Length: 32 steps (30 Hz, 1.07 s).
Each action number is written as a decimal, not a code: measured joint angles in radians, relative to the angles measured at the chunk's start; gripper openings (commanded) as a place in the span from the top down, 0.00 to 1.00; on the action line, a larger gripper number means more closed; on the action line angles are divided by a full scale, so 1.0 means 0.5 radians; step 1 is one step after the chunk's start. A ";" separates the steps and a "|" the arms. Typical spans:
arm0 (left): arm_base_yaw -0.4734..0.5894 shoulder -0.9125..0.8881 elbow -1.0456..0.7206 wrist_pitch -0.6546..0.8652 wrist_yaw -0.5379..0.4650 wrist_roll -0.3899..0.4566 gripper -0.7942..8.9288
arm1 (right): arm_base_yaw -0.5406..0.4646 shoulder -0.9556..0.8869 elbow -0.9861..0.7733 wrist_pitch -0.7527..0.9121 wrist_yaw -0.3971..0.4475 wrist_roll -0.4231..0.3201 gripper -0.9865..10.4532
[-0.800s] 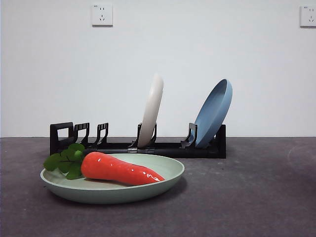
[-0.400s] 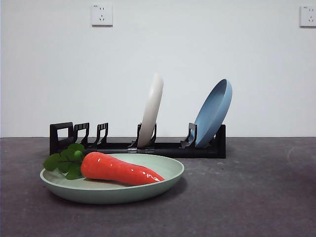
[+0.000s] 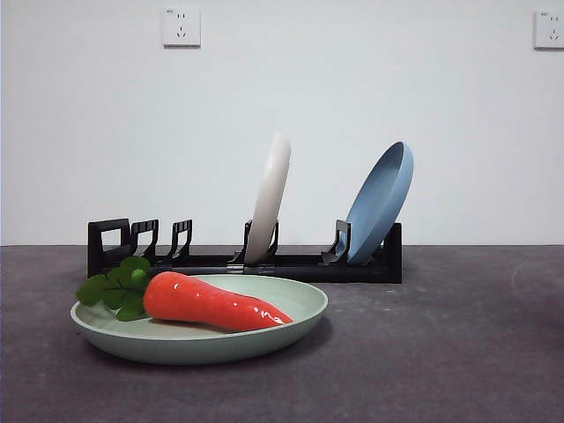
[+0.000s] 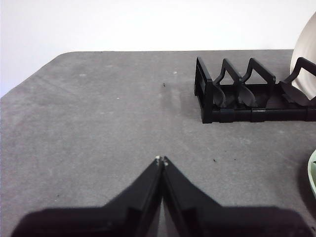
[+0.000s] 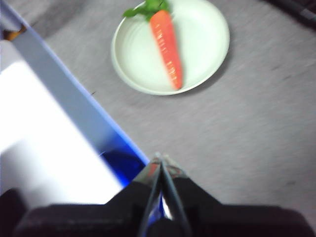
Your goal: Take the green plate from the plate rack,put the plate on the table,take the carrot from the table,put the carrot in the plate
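Front view: carrot [image 3: 211, 304] lay in the green plate [image 3: 199, 343] on the table [image 3: 441, 352], leafy top leftward | plate rack [image 3: 245, 257] behind, holding cream-white plate [image 3: 269, 198] and blue plate [image 3: 379, 204] | left gripper [image 4: 161, 160] clenched, empty, above bare table | right gripper [image 5: 161, 160] clenched, empty, well apart from plate.

Pale sage-green plate [image 3: 199, 339], plain, no pattern; faint concentric rings seen in right wrist view. Carrot [image 3: 211, 304]: glossy orange-red w/ white highlights, green leafy top. Rack [image 3: 247, 262]: black. Upright plates, centre of frame: cream-white [image 3: 270, 196] & matte blue [image 3: 379, 203]. Table [image 3: 441, 352]: dark grey, mottled. Wall: white.
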 measured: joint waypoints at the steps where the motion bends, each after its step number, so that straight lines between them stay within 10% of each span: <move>1: 0.000 0.000 0.000 0.000 0.000 0.000 0.92 | -0.085 -0.041 0.000 0.039 -0.011 -0.050 0.91; 8: 0.000 0.000 0.000 0.000 0.000 -0.002 0.92 | -0.812 -0.365 -0.240 0.591 -0.432 -0.143 0.91; 14: 0.000 0.000 0.000 0.000 -0.001 -0.011 0.92 | -1.255 -0.752 -0.776 1.118 -0.468 -0.146 0.91; 32: 0.000 0.000 0.000 0.000 0.000 -0.011 0.92 | -1.333 -1.528 -1.910 1.755 -0.097 0.185 0.91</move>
